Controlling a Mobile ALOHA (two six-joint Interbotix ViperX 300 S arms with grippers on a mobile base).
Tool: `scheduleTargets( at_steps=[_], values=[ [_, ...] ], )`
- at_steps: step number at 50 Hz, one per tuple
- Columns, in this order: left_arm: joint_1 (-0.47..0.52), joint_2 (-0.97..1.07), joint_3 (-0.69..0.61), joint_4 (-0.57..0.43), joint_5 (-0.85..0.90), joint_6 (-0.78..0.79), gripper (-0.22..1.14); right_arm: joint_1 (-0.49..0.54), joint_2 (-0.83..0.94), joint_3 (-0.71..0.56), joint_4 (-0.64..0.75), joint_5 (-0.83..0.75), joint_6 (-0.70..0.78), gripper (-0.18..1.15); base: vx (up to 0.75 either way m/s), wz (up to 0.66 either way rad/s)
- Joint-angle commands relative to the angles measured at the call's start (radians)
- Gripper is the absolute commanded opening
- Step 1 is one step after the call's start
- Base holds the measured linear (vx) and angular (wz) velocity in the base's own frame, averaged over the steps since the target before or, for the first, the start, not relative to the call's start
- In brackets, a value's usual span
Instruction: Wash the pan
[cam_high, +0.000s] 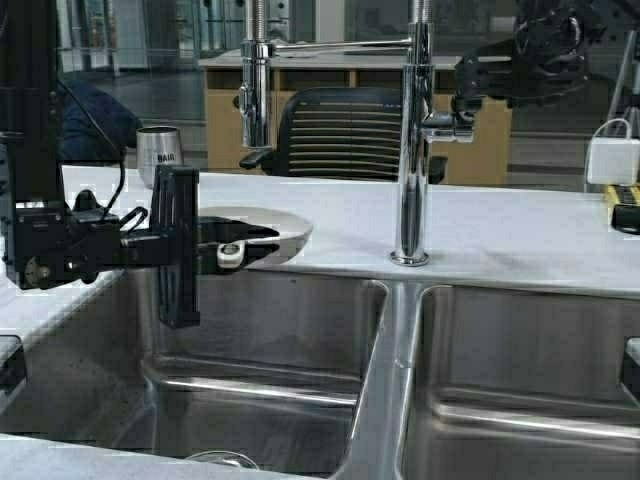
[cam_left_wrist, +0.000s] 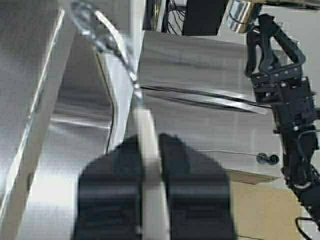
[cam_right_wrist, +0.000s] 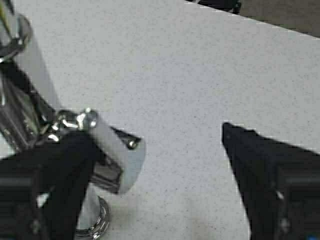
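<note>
The cream pan (cam_high: 262, 230) is held level above the left sink basin (cam_high: 260, 340), near the counter's edge. My left gripper (cam_high: 218, 251) is shut on its short handle (cam_high: 230, 255), whose end hole shows. In the left wrist view the handle (cam_left_wrist: 149, 165) sits between the shut fingers and the pan (cam_left_wrist: 102, 35) is seen edge-on. My right gripper (cam_high: 468, 88) is raised beside the chrome faucet (cam_high: 412, 150), at its lever. In the right wrist view it (cam_right_wrist: 155, 137) is open, with one finger (cam_right_wrist: 65, 175) against the lever (cam_right_wrist: 117, 160).
The right basin (cam_high: 530, 370) lies past the steel divider. A steel tumbler (cam_high: 158, 152) and an office chair (cam_high: 345, 130) stand behind. A white adapter (cam_high: 612, 158) and a yellow-black tool (cam_high: 625, 205) lie on the counter (cam_high: 500, 235) at far right.
</note>
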Motion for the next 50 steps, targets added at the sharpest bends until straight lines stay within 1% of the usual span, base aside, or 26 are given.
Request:
scheduleTargets(
  at_steps=[1,14,24,39,50],
  values=[
    [-0.002,-0.017,-0.008,0.003,-0.018,0.02,0.02,-0.023,-0.017,-0.012,0.005,-0.011,0.005,1.03,0.0,0.0],
    [-0.002,-0.015,-0.009,0.003,-0.017,0.02,0.02,-0.049,-0.017,-0.009,0.038,-0.011,0.017,1.03,0.0,0.0],
    [-0.002,-0.015,-0.011,0.003,-0.018,0.02,0.02,-0.075,-0.017,0.002,0.091,-0.011,0.034,1.03,0.0,0.0],
    [-0.002,-0.015,-0.015,0.003,-0.018,0.02,0.02,-0.12,-0.017,0.031,0.126,-0.009,0.038,1.03,0.0,0.0],
    [-0.002,-0.014,-0.018,0.003,-0.018,0.02,0.02,-0.127,-0.017,0.037,0.132,-0.012,0.038,1.03,0.0,0.0]
  ],
)
